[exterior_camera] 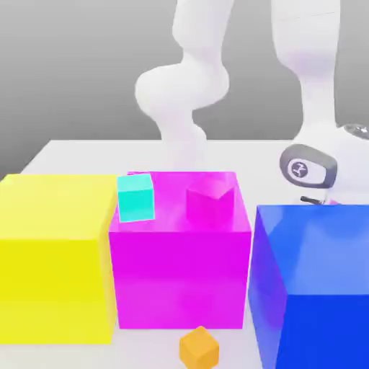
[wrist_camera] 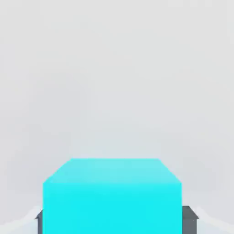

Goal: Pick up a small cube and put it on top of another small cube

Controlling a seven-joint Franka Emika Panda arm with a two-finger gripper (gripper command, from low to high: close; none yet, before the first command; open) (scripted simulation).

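In the hand view a small cyan cube (wrist_camera: 112, 196) sits close up between the two dark grey fingers (wrist_camera: 189, 218) of my gripper (wrist_camera: 117, 221). The jaws are shut against its two sides, and pale floor lies beyond it. In the exterior view a small cyan cube (exterior_camera: 135, 198) shows over the top left of a large magenta block (exterior_camera: 180, 274). A small magenta cube (exterior_camera: 210, 199) is to its right. This cyan cube is not the held one. A small orange cube (exterior_camera: 199, 348) lies on the floor in front.
A large yellow block (exterior_camera: 54, 259) stands at the exterior view's left and a large blue block (exterior_camera: 313, 288) at its right, flanking the magenta one. The white arm (exterior_camera: 184, 94) rises behind them, with a grey joint (exterior_camera: 308, 168) above the blue block.
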